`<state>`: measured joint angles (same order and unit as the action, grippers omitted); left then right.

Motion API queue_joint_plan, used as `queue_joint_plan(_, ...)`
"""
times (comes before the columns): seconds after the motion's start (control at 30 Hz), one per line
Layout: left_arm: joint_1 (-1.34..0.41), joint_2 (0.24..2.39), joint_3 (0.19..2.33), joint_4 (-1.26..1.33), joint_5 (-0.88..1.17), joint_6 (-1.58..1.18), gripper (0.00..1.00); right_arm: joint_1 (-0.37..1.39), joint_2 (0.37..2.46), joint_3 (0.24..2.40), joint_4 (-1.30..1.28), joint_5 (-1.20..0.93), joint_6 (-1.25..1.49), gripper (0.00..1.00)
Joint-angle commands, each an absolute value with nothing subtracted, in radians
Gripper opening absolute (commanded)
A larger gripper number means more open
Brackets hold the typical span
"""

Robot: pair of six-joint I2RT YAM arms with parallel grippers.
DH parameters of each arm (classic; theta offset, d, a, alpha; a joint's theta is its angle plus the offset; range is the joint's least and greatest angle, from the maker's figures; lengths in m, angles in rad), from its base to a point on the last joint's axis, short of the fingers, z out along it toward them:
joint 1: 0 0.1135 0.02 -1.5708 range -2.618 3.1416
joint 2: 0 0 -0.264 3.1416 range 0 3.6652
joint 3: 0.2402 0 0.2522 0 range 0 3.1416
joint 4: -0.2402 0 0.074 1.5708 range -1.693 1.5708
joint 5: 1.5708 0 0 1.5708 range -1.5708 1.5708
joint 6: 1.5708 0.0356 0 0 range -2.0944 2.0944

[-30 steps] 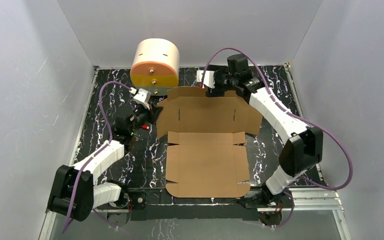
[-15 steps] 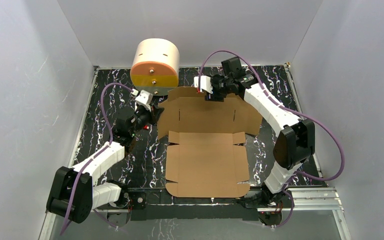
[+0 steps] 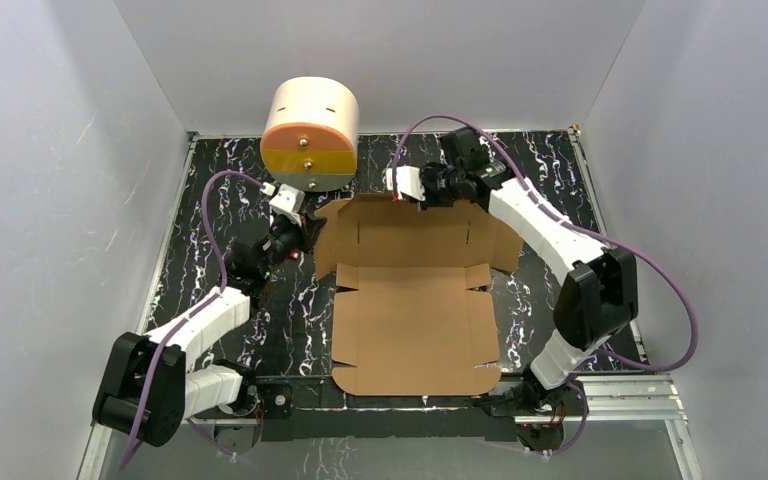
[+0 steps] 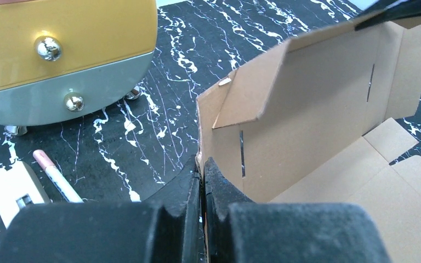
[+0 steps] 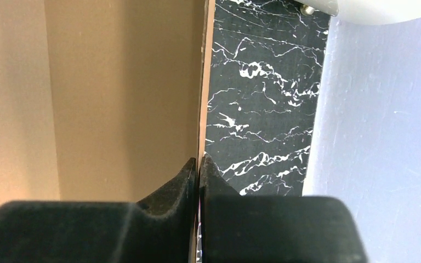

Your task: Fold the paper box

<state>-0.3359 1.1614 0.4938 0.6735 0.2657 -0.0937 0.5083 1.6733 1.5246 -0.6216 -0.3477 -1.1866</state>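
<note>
Paper box [image 3: 415, 325] spread mid-table [image 3: 550, 175] on black marbling, far panel raised. Pinched at the left flap by the left gripper [image 4: 203, 164] and at the far edge by the right gripper [image 5: 199, 161], both clamped tight. Near the far-left corner: cream cylinder [image 3: 310, 125], pink-capped pen [image 4: 55, 175].

— What does your right gripper [image 5: 199, 164] have?

— It pinches the thin edge of the paper box [image 5: 115, 93]. Your two black fingers [image 5: 164, 194] press together on it with no gap showing.

— And around it?

— Brown cardboard fills everything left of the fingers. Right of them you see the black marbled table [image 5: 263, 109], then a pale wall [image 5: 383, 137]. Ahead and right, a pale rounded body [image 5: 383, 6] peeks in.
</note>
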Motion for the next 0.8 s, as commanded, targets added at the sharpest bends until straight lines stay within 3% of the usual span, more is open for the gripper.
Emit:
queue_joint_plan(0.0, -0.339, 1.16, 0.485, 0.736, 0.205, -0.097, 0.0, 0.536, 1.558, 1.421, -0.492, -0.268, -1.193, 0.1)
queue_joint_plan(0.1, -0.339, 1.164, 0.485, 0.736, 0.16, -0.126, 0.03, 0.565, 1.511, 1.345, -0.397, -0.198, -1.197, 0.05)
queue_joint_plan(0.4, -0.339, 1.155, 0.497, 0.753, 0.157, -0.216, 0.09, 0.643, 1.408, 1.142, -0.117, -0.035, -1.267, 0.01)
queue_joint_plan(0.77, -0.339, 1.224, 0.627, 0.74, 0.167, -0.24, 0.1, 0.644, 1.464, 1.168, 0.067, 0.059, -1.377, 0.01)
